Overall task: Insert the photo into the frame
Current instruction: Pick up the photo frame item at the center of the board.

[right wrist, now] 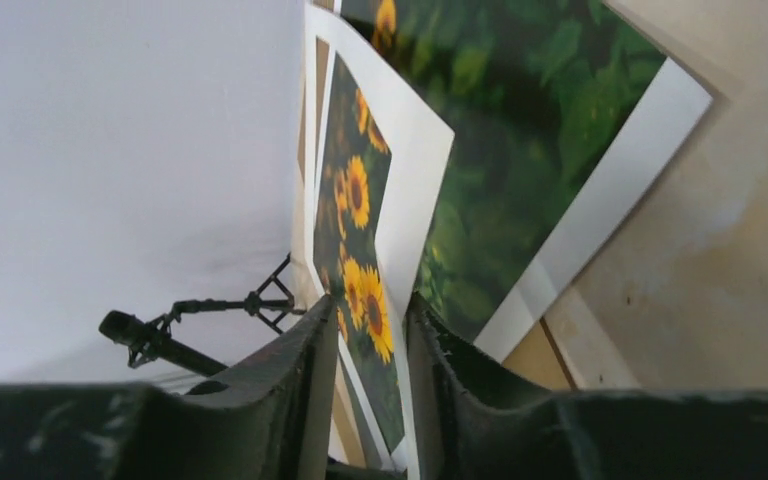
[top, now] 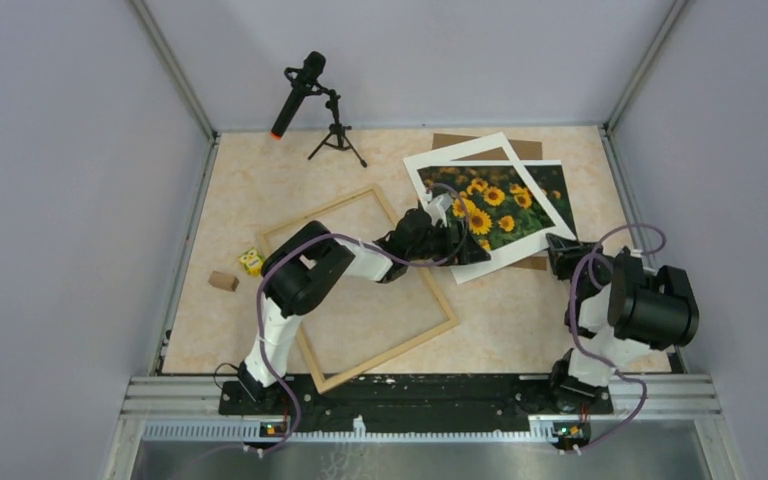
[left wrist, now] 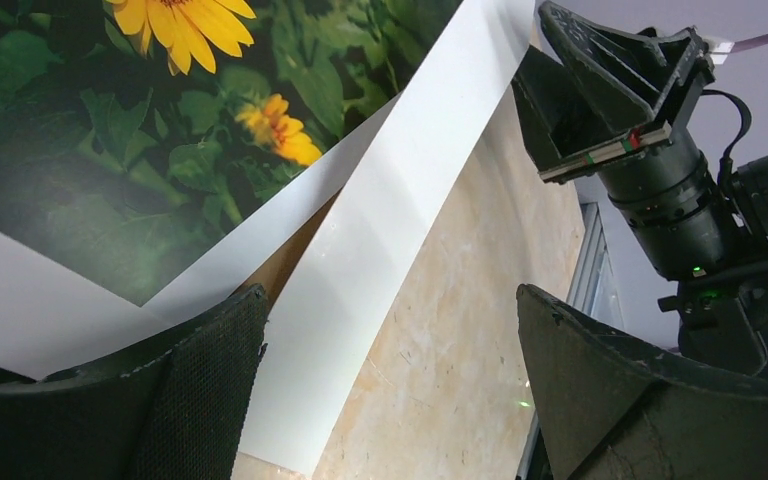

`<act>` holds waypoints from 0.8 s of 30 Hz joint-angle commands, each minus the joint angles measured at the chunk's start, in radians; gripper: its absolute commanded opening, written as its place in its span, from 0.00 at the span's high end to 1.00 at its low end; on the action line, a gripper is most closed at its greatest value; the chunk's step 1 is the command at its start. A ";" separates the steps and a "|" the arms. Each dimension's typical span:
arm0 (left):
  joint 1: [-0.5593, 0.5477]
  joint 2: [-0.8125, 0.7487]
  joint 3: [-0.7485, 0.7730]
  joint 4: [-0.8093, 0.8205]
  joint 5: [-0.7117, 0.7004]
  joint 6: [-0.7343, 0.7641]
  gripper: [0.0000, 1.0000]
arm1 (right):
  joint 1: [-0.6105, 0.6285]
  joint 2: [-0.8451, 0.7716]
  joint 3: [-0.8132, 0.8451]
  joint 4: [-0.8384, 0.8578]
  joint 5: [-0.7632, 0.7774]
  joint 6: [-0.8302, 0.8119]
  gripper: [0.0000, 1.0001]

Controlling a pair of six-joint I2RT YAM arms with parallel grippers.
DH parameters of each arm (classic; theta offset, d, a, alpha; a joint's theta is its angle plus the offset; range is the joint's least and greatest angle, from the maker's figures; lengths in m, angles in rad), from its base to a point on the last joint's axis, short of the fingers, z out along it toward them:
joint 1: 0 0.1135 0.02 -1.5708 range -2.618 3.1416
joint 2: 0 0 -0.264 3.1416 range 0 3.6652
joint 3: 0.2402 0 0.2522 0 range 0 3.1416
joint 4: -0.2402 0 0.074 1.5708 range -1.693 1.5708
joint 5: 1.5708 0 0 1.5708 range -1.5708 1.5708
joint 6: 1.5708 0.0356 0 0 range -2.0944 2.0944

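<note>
- Your right gripper (right wrist: pixel 372 330) is pinched narrow on a corner of the white mat (top: pixel 455 152); its fingers hide the contact.
- Your left gripper (left wrist: pixel 390 300) gapes wide over the mat's edge.
- Photo (top: pixel 500 210) lies ahead of both grippers, mostly covered by the mat.
- Frame (top: pixel 390 355) lies behind your left gripper, partly under that arm.

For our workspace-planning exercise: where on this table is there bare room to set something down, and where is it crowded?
Free: the back-left strip between the microphone tripod and the frame; the front-right patch between frame and right arm. Crowded: back right, where photo, white mat, left fingers and right fingers meet.
</note>
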 commanded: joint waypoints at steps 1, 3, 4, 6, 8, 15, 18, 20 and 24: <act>-0.017 0.017 0.026 -0.087 -0.038 0.045 0.02 | 0.021 0.160 0.061 0.300 -0.023 0.038 0.72; -0.024 0.016 0.033 -0.102 -0.046 0.054 0.02 | 0.026 0.233 0.081 0.364 -0.037 0.050 0.79; -0.027 0.015 0.038 -0.107 -0.048 0.061 0.02 | 0.030 0.266 0.090 0.401 -0.040 0.050 0.84; -0.031 0.009 0.042 -0.106 -0.043 0.077 0.02 | 0.032 0.317 0.123 0.416 -0.088 0.044 0.94; -0.034 0.001 0.051 -0.105 -0.018 0.102 0.02 | 0.030 0.334 0.139 0.423 -0.131 0.023 1.00; -0.028 -0.178 0.073 -0.372 0.044 0.164 0.02 | 0.031 0.041 0.271 -0.192 -0.184 -0.337 1.00; -0.027 -0.282 0.040 -0.509 0.006 0.172 0.02 | 0.031 -0.126 0.371 -0.515 -0.134 -0.529 1.00; -0.021 -0.336 0.011 -0.586 -0.032 0.174 0.02 | 0.029 -0.199 0.406 -0.631 -0.110 -0.602 1.00; 0.027 -0.417 -0.034 -0.711 -0.117 0.132 0.02 | 0.028 -0.303 0.439 -0.727 -0.130 -0.674 1.00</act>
